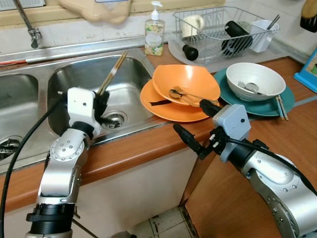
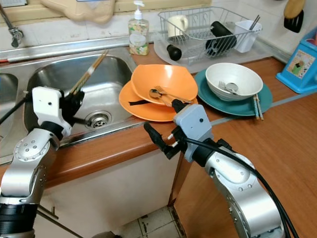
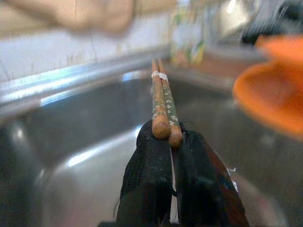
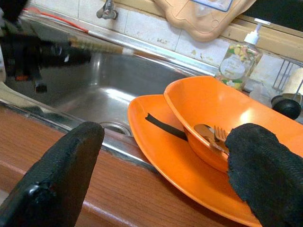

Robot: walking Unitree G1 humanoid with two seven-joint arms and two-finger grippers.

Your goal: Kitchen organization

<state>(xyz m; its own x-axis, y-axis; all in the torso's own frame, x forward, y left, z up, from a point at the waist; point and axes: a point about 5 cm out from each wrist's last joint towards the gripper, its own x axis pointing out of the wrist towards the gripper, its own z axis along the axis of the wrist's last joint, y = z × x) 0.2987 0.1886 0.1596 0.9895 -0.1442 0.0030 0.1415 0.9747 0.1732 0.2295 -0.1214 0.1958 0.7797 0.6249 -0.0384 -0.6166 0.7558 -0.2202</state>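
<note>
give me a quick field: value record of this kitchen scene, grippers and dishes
left gripper: shut on chopsticks, over the sink
right gripper: open, at the counter edge by the orange plate
orange bowl: on the orange plate, holds fork and spoon
white bowl: on the teal plate, holds cutlery
soap bottle: behind the sink
dish rack: back of the counter, holds a mug
</note>
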